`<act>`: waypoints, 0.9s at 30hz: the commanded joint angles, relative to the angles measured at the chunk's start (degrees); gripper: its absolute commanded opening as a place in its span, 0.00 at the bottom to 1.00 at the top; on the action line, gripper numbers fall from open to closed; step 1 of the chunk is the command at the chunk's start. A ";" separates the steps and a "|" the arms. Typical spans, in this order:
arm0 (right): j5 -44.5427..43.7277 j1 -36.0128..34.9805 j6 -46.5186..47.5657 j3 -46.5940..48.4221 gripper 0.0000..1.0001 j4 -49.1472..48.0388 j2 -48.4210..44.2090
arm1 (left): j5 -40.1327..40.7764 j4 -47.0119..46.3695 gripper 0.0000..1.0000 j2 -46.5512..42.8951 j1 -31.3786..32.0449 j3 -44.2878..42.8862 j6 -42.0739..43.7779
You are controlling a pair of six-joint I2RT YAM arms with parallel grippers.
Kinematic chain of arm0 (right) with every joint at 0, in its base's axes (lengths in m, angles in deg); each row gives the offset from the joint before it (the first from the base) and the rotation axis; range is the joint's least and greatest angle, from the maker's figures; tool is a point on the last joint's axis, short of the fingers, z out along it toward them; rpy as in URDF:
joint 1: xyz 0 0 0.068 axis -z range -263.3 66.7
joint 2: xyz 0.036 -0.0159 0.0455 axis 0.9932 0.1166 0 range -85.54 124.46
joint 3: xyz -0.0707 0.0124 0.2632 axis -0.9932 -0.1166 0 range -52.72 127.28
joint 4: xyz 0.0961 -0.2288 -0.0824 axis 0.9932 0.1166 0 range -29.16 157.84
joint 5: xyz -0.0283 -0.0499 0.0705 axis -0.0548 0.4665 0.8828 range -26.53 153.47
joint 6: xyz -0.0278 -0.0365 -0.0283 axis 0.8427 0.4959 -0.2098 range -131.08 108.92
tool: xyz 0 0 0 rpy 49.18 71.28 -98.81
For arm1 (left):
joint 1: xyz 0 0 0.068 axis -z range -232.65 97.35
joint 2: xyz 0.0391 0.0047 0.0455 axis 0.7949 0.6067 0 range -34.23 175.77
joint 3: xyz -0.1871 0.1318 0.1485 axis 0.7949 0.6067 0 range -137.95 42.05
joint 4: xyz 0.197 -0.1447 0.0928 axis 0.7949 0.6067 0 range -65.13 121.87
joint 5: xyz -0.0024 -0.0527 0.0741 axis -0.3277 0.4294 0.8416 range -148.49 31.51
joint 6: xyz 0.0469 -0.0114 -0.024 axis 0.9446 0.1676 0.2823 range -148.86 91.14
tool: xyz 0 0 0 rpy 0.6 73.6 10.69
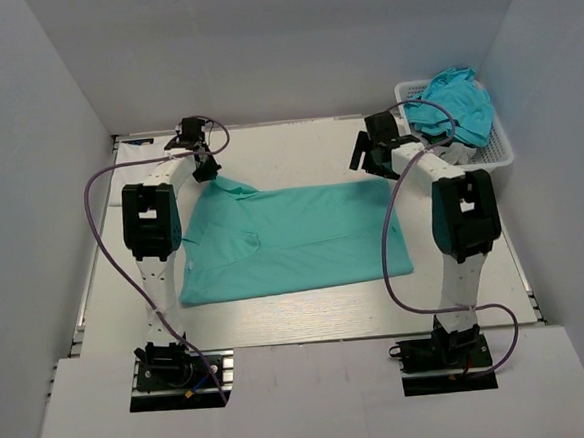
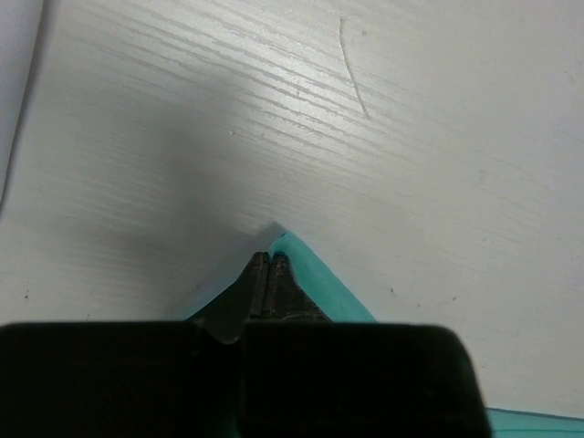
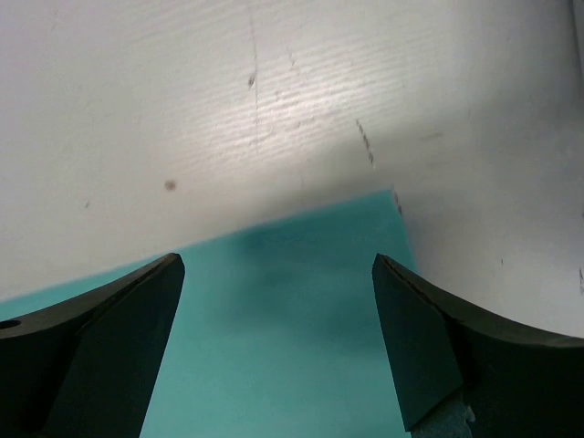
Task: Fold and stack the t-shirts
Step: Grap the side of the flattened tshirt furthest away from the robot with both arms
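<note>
Stack begun, one folded white t-shirt so far. Pinching a far corner of the green t-shirt (image 1: 293, 239) on the desk (image 1: 297, 143) with the left claw (image 1: 208, 170), closed tight. Holding the right claw (image 3: 276, 260) spread wide over the other corner. Leaving a blue t-shirt (image 1: 452, 103) in the basket (image 1: 503, 154).

My white wood-grain table (image 1: 309, 315) lies between pale grey walls (image 1: 289, 39). At its far right corner I see a white plastic lattice basket (image 1: 497, 146), near the right wall.

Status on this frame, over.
Left gripper shut on far corner of mint-green cloth t-shirt. Right gripper open over its other far corner. White plastic lattice basket stands apart.
</note>
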 commanded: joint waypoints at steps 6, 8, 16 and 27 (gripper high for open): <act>-10.79 0.63 -5.95 11.35 0.90 6.10 10.37 | -1.87 2.77 0.00 -5.08 -0.28 -1.97 3.26; -10.96 0.81 -6.92 11.53 0.90 6.21 11.08 | -2.48 2.77 0.00 -5.70 -0.28 -1.34 3.79; -10.89 0.89 -5.87 11.89 0.84 5.59 14.42 | -4.15 3.30 0.00 -8.95 -0.28 2.61 4.33; -8.50 0.81 -4.91 9.95 0.12 5.42 13.11 | -6.52 2.77 0.00 -17.39 -0.28 11.91 3.72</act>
